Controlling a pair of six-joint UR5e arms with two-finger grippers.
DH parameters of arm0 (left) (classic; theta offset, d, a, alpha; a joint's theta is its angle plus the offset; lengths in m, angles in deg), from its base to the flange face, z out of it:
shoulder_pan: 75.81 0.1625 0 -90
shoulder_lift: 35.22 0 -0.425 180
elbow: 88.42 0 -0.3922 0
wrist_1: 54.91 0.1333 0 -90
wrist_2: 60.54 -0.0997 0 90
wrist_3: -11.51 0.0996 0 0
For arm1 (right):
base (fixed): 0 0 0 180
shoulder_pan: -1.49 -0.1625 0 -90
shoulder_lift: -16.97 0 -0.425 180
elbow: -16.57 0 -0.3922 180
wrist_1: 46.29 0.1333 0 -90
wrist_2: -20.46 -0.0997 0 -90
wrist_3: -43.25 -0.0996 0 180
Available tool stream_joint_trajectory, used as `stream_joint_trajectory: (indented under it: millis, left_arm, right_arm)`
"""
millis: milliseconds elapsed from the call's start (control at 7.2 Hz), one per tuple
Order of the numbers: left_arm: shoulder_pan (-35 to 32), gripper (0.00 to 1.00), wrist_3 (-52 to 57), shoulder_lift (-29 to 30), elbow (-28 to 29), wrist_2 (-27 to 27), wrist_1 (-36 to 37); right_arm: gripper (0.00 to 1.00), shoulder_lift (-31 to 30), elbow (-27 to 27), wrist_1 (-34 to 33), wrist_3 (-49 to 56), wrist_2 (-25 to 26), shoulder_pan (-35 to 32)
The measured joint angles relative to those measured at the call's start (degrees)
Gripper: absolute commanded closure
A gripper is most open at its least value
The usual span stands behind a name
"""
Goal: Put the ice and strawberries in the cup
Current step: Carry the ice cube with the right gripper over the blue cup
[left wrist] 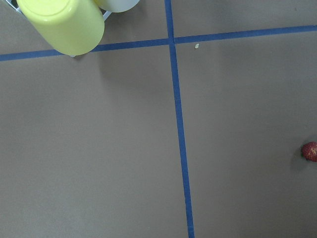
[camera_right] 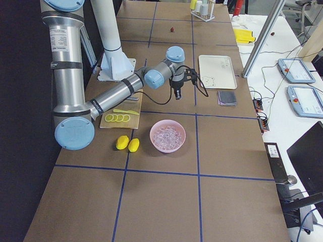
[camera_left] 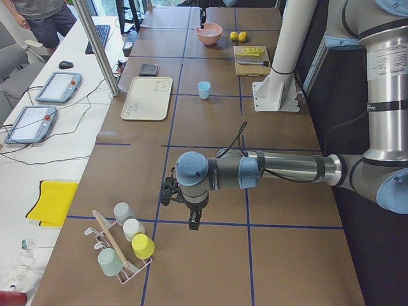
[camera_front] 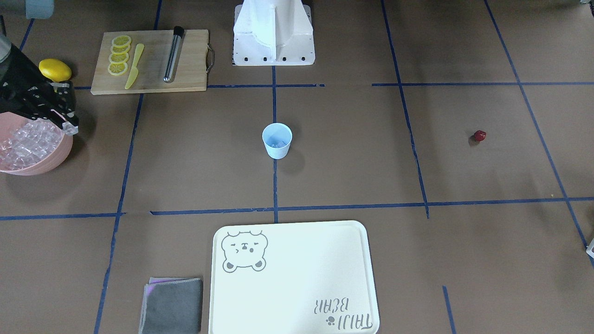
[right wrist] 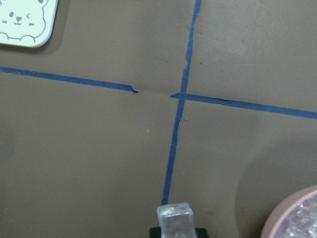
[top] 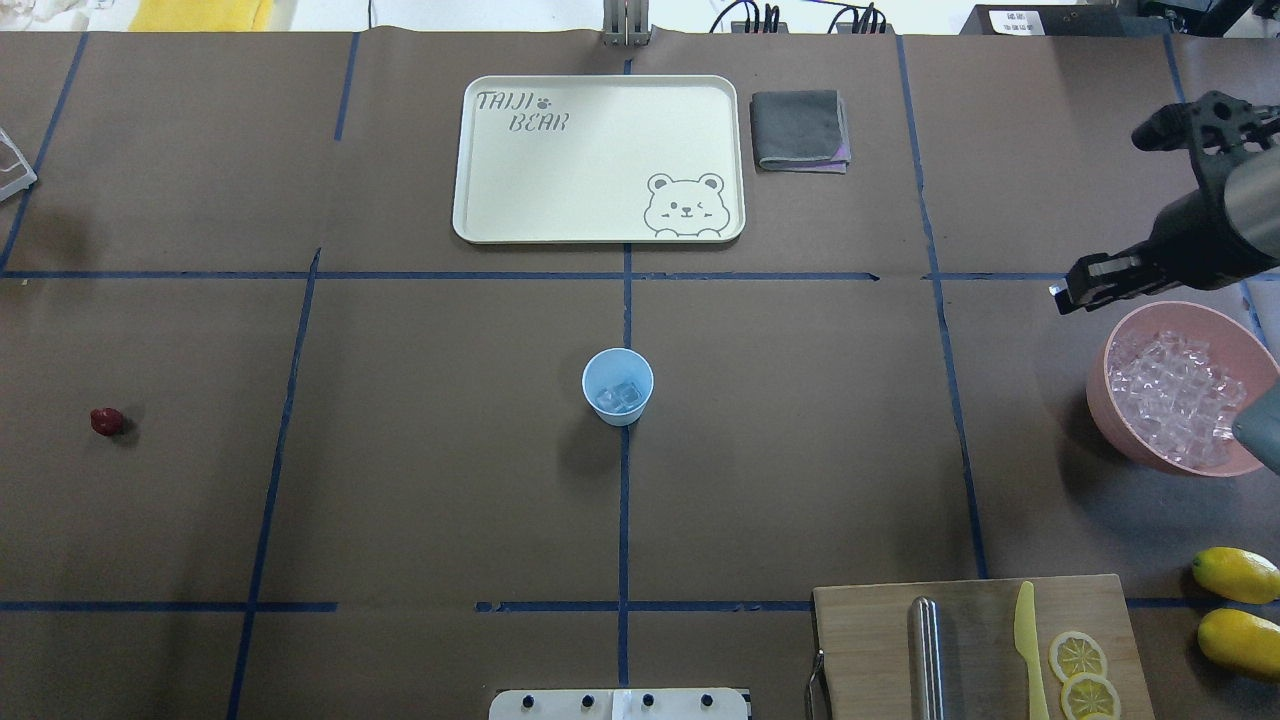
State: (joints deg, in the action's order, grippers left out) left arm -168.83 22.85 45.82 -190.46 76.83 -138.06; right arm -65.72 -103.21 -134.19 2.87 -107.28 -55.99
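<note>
The pale blue cup [top: 618, 386] stands at the table's middle with a few ice cubes in it; it also shows in the front view [camera_front: 277, 140]. More ice [top: 1175, 395] fills the pink bowl [top: 1103, 415]. My right gripper [top: 1075, 290] hovers beside the bowl's far rim, shut on one clear ice cube [right wrist: 174, 218]. The strawberry [top: 107, 421] lies alone on the table's left side, at the right edge of the left wrist view [left wrist: 310, 151]. My left gripper [camera_left: 193, 222] shows only in the exterior left view, so I cannot tell whether it is open or shut.
A wooden board [top: 960, 650] holds lemon slices, a yellow knife [top: 1028, 640] and a metal rod [top: 927, 655]. Two lemons [top: 1237, 575] lie beside it. A cream tray [top: 600, 160] and grey cloth [top: 800, 130] lie at the far side. A cup rack [camera_left: 124, 245] stands near my left gripper.
</note>
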Motion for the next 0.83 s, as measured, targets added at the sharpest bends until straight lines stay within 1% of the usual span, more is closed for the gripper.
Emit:
stream_joint_trajectory:
  millis: [139, 278, 417, 556, 834]
  left_arm:
    - [0.01, 0.00, 0.00, 0.02, -0.02, 0.00, 0.00]
    - [0.01, 0.00, 0.00, 0.01, -0.06, 0.00, 0.02]
    - [0.03, 0.00, 0.00, 0.01, -0.11, 0.02, 0.06]
    - [0.01, 0.00, 0.00, -0.06, -0.15, 0.03, 0.08]
    - [0.01, 0.00, 0.00, -0.15, -0.09, 0.01, 0.03]
  right_arm:
    - [1.00, 6.42, -0.42, -5.92, -3.22, 0.92, 2.28]
    - [1.00, 12.78, -0.47, -11.00, -7.31, 3.04, 5.61]
    - [1.00, 18.13, 0.07, -14.11, -11.78, 6.05, 9.54]
    - [1.00, 23.08, 1.93, -15.60, -16.42, 9.70, 13.63]
    - [1.00, 32.23, 8.83, -16.28, -24.45, 17.28, 21.01]
